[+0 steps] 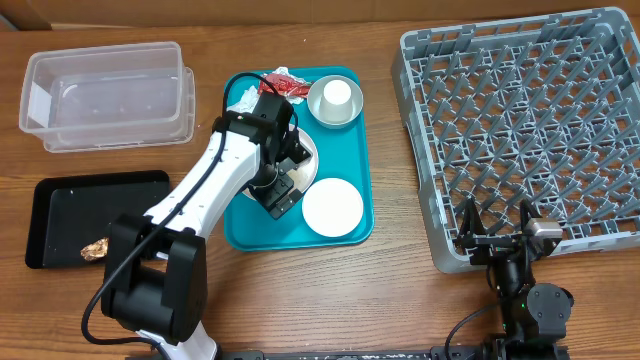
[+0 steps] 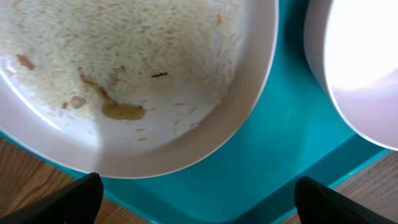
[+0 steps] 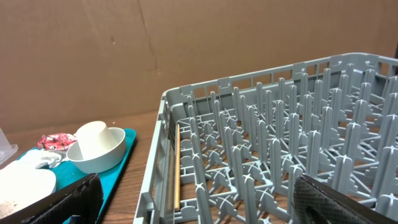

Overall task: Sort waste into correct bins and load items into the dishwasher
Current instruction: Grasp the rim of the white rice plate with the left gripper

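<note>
The left gripper [image 2: 198, 186] hangs wide open low over the teal tray [image 2: 261, 168], with the rim of the large plate [image 2: 205, 118], strewn with rice crumbs [image 2: 112, 37], just ahead of its fingers and the small plate [image 2: 367, 68] beside it. Beyond it on the same tray are the bowl [image 1: 318, 106] holding the cup [image 1: 340, 92], the napkin [image 1: 243, 96] and the red wrapper [image 1: 287, 85]. The tub [image 1: 105, 95] and the black tray [image 1: 60, 210], holding the brown food piece [image 1: 95, 248], lie on the bench [image 1: 400, 300] well to its left. The right gripper [image 1: 496, 222], open and empty, sits at the near edge of the rack [image 1: 520, 120].
</note>
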